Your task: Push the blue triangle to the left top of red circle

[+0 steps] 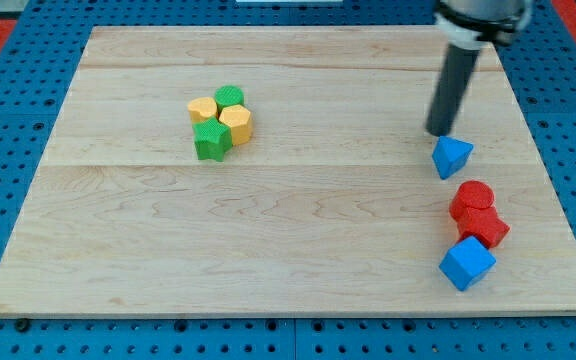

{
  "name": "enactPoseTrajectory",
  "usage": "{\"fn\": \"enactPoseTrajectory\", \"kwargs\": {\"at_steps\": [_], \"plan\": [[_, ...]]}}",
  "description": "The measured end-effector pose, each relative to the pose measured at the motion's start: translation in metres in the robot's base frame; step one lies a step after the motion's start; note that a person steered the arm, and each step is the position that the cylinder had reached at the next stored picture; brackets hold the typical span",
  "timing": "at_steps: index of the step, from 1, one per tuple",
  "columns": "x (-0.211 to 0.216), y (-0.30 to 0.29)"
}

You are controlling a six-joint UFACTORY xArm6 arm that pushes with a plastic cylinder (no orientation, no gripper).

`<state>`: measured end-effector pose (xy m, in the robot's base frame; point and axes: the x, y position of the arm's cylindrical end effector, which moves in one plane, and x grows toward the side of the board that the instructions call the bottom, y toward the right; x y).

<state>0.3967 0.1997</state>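
Note:
The blue triangle [452, 157] lies at the view's right on the wooden board [288, 230]. The red circle [473, 198] sits just below and slightly right of it, a small gap between them. A second red block [485, 226] touches the circle from below. My tip [438, 133] stands just above and left of the blue triangle, close to its upper left edge; contact cannot be made out.
A blue cube [467, 263] sits under the red blocks near the board's bottom right. At upper left is a cluster: yellow block [202, 108], green circle [230, 97], yellow hexagon [236, 123], green star [211, 141].

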Motion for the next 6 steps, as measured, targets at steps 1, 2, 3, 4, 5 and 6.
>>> {"fn": "enactPoseTrajectory", "kwargs": {"at_steps": [1, 2, 3, 4, 5, 6], "plan": [[0.029, -0.007], [0.051, -0.026], [0.061, -0.016], [0.067, -0.009], [0.085, -0.009], [0.082, 0.0]]}}
